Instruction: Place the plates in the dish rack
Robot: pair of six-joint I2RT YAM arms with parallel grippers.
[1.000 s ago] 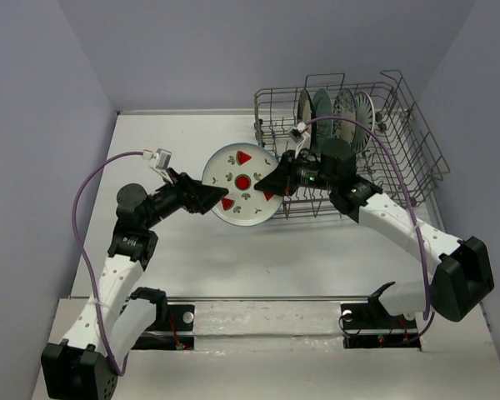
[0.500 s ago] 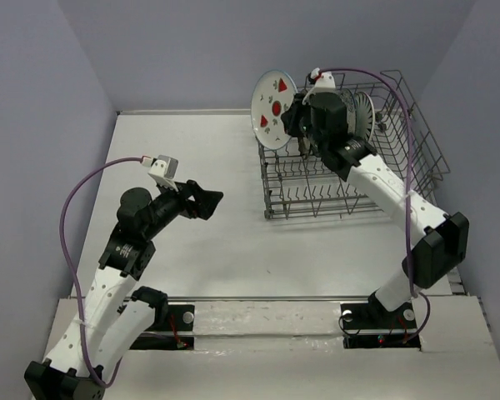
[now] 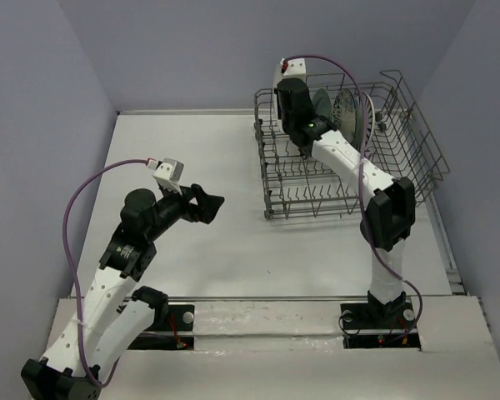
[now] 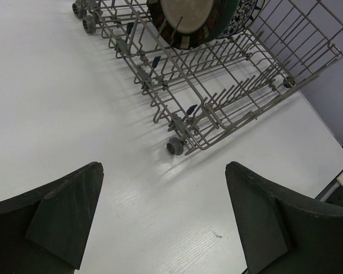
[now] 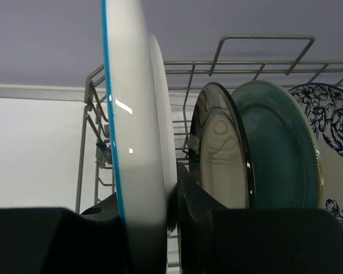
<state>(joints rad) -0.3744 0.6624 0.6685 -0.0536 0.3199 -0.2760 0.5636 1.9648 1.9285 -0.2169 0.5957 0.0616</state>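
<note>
- Done: the brown-rimmed plate (image 5: 217, 165), teal plate (image 5: 280, 154) and blue-floral plate (image 5: 331, 120) stand on edge in the dish rack (image 3: 400, 158), along its far side.
- Left, as I judge it: seating the blue-edged white plate (image 5: 134, 142), held over the rack's far-left corner.
- That plate stands upright on its rim, faces turned toward the table's left and right edges, parallel to the racked ones.
- The right gripper (image 5: 171, 211) pinches its near rim.
- The left gripper (image 4: 163, 194) gapes wide, empty, above the table's (image 3: 200, 250) left half.
</note>
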